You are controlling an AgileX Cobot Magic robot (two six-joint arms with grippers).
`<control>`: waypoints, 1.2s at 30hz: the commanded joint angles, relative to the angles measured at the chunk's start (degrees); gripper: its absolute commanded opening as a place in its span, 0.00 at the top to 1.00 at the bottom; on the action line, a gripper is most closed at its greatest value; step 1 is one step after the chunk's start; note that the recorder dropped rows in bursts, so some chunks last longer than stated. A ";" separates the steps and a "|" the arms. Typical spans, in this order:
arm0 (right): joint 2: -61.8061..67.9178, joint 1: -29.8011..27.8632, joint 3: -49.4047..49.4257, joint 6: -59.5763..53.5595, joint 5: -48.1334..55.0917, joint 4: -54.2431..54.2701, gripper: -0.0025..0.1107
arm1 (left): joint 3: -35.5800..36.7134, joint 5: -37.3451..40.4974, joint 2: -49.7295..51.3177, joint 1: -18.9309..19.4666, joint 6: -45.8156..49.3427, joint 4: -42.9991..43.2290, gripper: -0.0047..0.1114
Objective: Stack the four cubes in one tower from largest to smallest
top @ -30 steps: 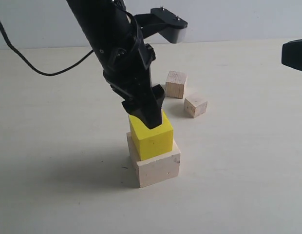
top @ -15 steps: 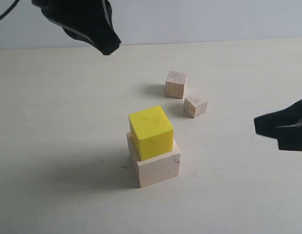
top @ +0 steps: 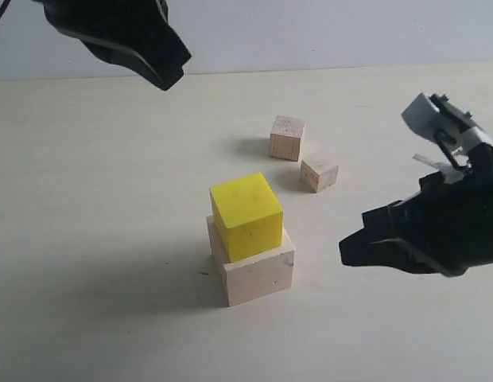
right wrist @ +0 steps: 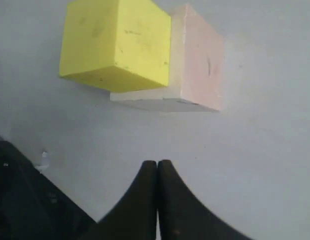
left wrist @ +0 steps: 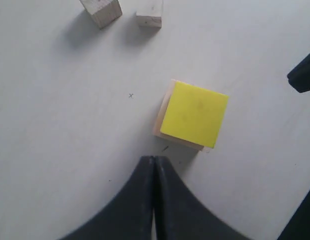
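"Where are the cubes?"
"I see the yellow cube (top: pixel 246 216) atop the pale cube (top: pixel 254 274) on the table (top: pixel 87 239). Behind them, apart, are the larger tan cube (top: pixel 287 137) and the smaller tan cube (top: pixel 319 173)."
"Grippers?"
"My left gripper (top: pixel 168 79) is high and my right gripper (top: pixel 344 253) is beside the pale cube. Both are pinched closed and empty."

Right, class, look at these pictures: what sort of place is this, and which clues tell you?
Most likely a robotics lab bench. Clues: a plain pale tabletop against a bare wall, a black left pincer and right pincer over it, and a yellow cube stacked on a pale cube.
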 commanded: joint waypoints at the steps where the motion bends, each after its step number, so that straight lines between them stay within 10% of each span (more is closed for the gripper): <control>1: 4.59 0.21 4.03 -11.23 -0.26 12.67 0.98 | 2.48 -0.31 -0.52 -0.12 -0.80 -0.66 0.95; 36: 35.71 0.21 0.60 -41.07 11.03 38.22 0.98 | 3.93 -0.31 -0.52 -0.12 0.36 0.42 0.95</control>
